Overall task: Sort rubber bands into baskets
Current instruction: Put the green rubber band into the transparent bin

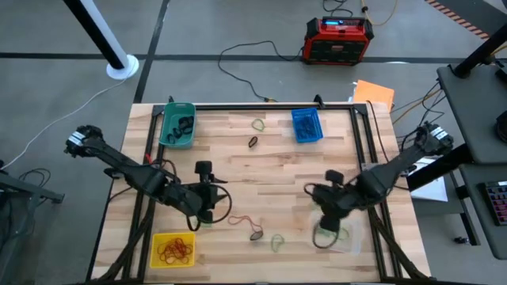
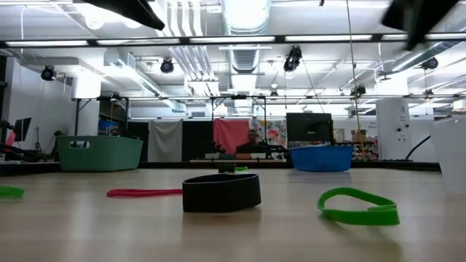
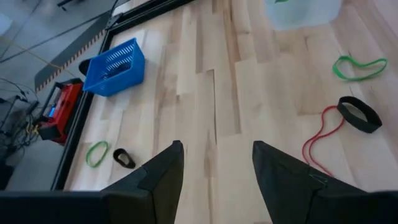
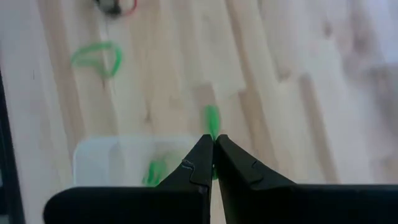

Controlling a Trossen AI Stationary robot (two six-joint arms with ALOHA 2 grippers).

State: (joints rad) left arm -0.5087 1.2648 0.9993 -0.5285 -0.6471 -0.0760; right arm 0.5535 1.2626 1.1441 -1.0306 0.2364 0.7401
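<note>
Over on the left, the yellow basket [image 1: 173,249] sits at the near corner with red-orange bands [image 1: 174,250] piled in it, and the teal basket [image 1: 177,124] at the far corner holds black ones. The left gripper [image 1: 206,207] hovers over a green band just beside the yellow basket, fingers [image 3: 163,180] spread and nothing between them.

Moving across the middle: a black band [image 1: 256,234] lies with a thin red band [image 1: 241,222] touching it, and a green band [image 1: 278,241] rests just beside them. Those two touching loops are a trap. If a pinch lands where they meet, both could lift together and one ends up in the wrong basket.

Farther back, a green band [image 1: 258,124] and a black band [image 1: 253,142] lie near the blue basket [image 1: 306,125].

Now the right side: the right gripper [image 1: 329,226] is pinched tight on a sliver of green rubber band [image 4: 212,119], right over the clear basket [image 4: 118,158], which already holds green. The hold looks very thin, just the tips. The risk here: the loop could cling to a finger on release, or spring off the rim onto the table. The light tray could also get nudged if the arm drops too low.
</note>
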